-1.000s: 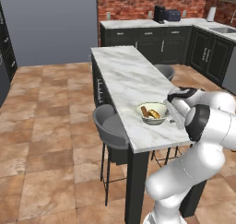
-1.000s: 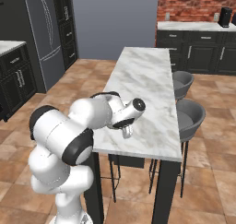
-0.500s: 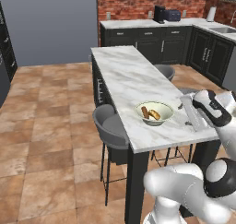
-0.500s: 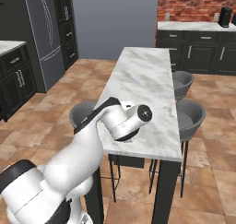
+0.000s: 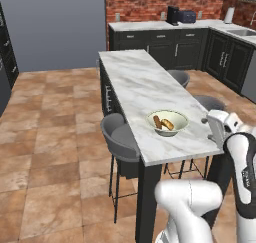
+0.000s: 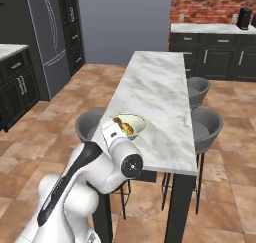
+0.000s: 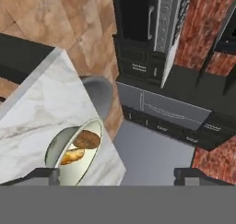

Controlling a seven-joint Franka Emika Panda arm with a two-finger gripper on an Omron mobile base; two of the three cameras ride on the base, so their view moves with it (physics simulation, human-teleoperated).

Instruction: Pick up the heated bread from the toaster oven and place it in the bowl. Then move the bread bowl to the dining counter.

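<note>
Bread (image 5: 167, 124), a small golden-orange lump, lies inside the bowl (image 5: 167, 123) beside a darker brown donut (image 5: 158, 121), and the bowl stands on the dining counter (image 5: 145, 92) near its end closest to the robot, roughly midway between the two long edges. In the left base view the gripper (image 5: 216, 128) sits at the counter's right edge, near that close corner, apart from the bowl; its jaws cannot be made out there. One grey stool stands along the left long edge and others (image 5: 178, 77) along the right. A dark toaster (image 5: 180, 16) stands on the wall counter (image 5: 160, 25) at the back.

From the right base view, the bowl (image 6: 129, 125) rests near the counter's (image 6: 159, 94) left long edge, close to the near end, with the bread (image 6: 129, 129) and donut (image 6: 120, 120) in it. The robot's wrist overlaps the bowl's near-left rim, so contact cannot be judged. Two stools (image 6: 206, 127) stand at the right edge, one (image 6: 91, 125) at the left.

In the hand view, the rolled picture shows the bowl (image 7: 73, 155) near a counter (image 7: 44, 112) corner, holding the brown donut (image 7: 87, 139) above the bread (image 7: 72, 156). The two fingertips (image 7: 46, 174) rise far apart at the bottom, one on each side, with nothing between them: the jaws are spread wide and empty. A stool (image 7: 99, 96) shows past the counter edge.
</note>
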